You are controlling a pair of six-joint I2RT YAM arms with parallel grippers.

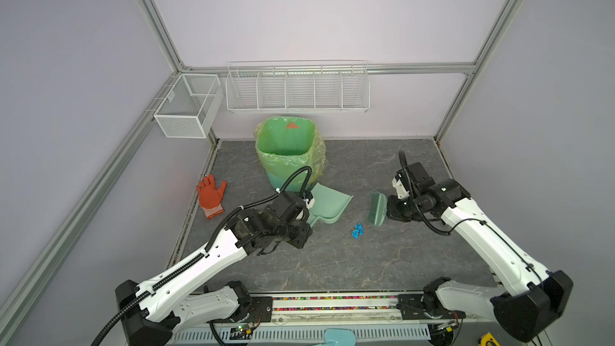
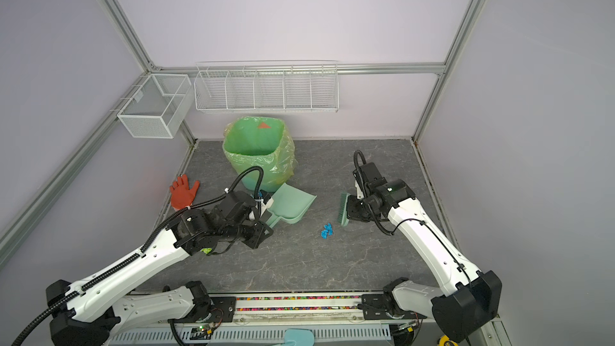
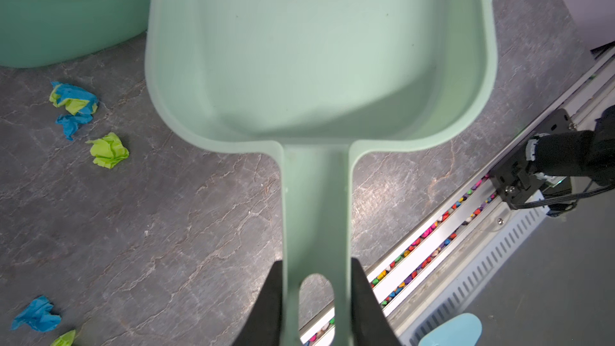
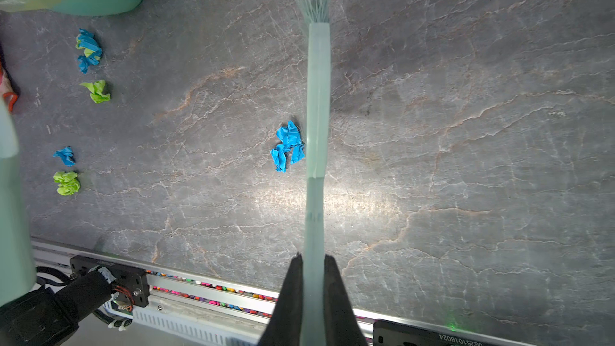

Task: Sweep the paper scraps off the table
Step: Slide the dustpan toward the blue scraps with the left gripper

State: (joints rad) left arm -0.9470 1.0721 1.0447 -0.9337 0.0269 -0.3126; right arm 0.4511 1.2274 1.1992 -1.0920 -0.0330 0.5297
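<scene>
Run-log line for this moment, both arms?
left pincer: shut on dustpan handle | right pincer: shut on brush | blue scrap: beside brush | dustpan: empty

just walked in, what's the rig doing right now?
Mid-cleanup. The left gripper is shut on the handle of a mint dustpan, which has nothing in it and is near the lined bin. The right gripper is shut on a brush, with a blue paper scrap right beside it. Several more scraps lie loose on the table by the bin.

Blue and lime paper scraps [image 4: 288,143]
</scene>
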